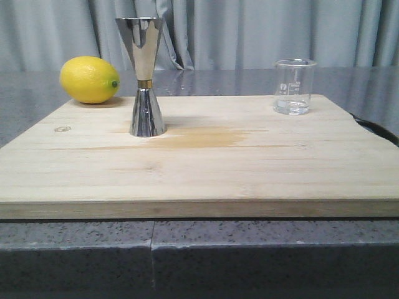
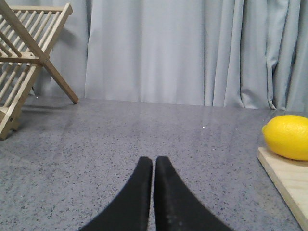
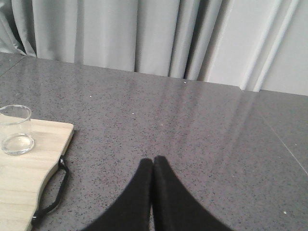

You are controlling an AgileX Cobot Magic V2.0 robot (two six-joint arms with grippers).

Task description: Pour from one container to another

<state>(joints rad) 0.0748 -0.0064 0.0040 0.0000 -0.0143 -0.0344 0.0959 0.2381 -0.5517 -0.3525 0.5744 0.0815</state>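
Front view shows a bamboo cutting board [image 1: 206, 168], jigger [image 1: 145, 78] at its left beside a lemon [image 1: 89, 79], beaker [image 1: 293, 86] far right; both hands [image 2: 154, 163] [image 3: 153, 163] closed, empty; top-heavy jigger may topple if nudged.

Grey speckled countertop [image 1: 75, 243] carries a wooden board [image 1: 206, 168] and rack [image 2: 24, 57]
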